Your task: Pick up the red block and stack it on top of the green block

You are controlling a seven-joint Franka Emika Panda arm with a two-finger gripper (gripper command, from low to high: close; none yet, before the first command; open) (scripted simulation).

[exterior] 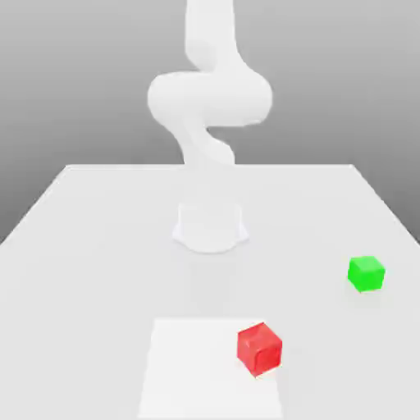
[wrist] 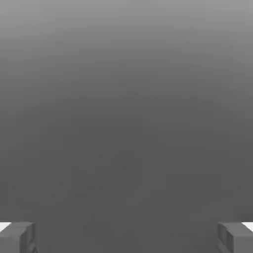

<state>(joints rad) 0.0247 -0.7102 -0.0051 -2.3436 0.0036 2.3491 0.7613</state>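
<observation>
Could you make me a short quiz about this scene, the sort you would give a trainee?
1. True or false: the small glossy red cube rests on top of the small bright green cube.
2. Which cube lies on the paler square patch of the white table? A) red B) green C) both
3. Fill in: in the hand view, the gripper has its two grey fingertips wide ____ with nothing between them.

Key
1. False: the cubes sit apart on the table, the green one further towards the exterior view's right.
2. A
3. apart
</observation>
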